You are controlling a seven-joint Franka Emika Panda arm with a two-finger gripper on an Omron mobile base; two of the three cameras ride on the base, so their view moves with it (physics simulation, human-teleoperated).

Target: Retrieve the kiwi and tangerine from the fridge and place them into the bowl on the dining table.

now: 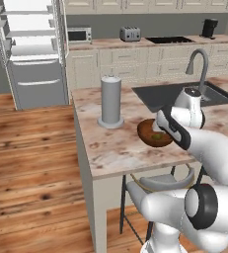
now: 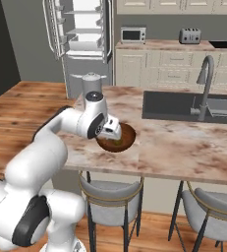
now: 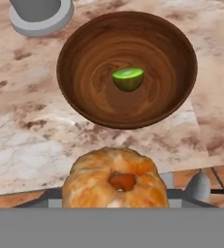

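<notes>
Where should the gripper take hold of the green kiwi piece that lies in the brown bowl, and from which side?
Come from straight above, through the bowl's open top; its walls block any approach from the side. Close the fingers across the kiwi's rounded lower body, below the flat cut face that tilts upward, because this curved middle part probably gives the pads the best hold.

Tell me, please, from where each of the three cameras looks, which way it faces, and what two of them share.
Left base view: behind the arm's left, facing the dining table and open fridge; arm at lower right.
Right base view: behind its right, facing the table; arm at lower left.
Hand view: on the hand, looking down at the bowl with the kiwi; the gripper holds the tangerine.
Both base views share bowl, tap and fridge.
</notes>
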